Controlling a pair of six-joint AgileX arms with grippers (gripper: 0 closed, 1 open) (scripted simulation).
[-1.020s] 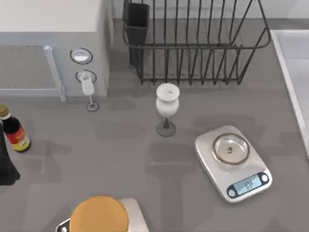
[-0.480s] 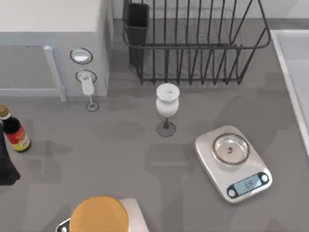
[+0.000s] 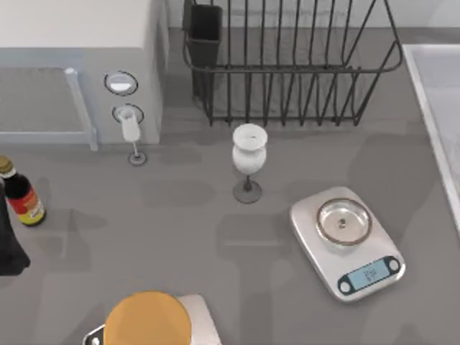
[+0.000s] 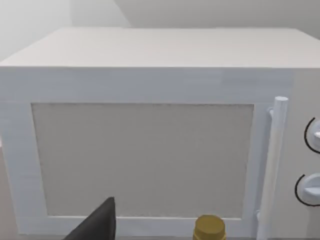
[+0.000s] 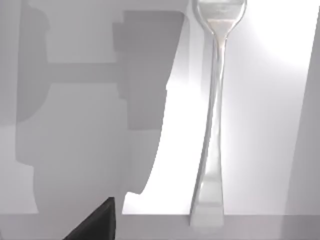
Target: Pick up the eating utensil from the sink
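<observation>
The eating utensil, a shiny silver fork (image 5: 212, 125), lies flat on the pale floor of the sink (image 5: 270, 100) in the right wrist view, running lengthwise through the picture. A dark fingertip (image 5: 97, 220) of my right gripper shows at the edge, hovering above the basin and off to one side of the fork, touching nothing. In the top view the sink's raised light rim (image 3: 431, 115) runs along the table's right edge. My left arm (image 3: 8, 244) sits at the far left edge beside a sauce bottle, and one of its fingertips (image 4: 97, 222) faces the microwave.
A white microwave (image 3: 72, 43) fills the back left and a black wire dish rack (image 3: 287, 65) the back middle. A white goblet (image 3: 249, 154), a kitchen scale (image 3: 347, 241), a sauce bottle (image 3: 20, 195) and an orange round lid (image 3: 147, 320) stand on the grey table.
An arm's shadow on the table near the scale has slid right toward the sink. The objects on the table and the left arm have not moved.
</observation>
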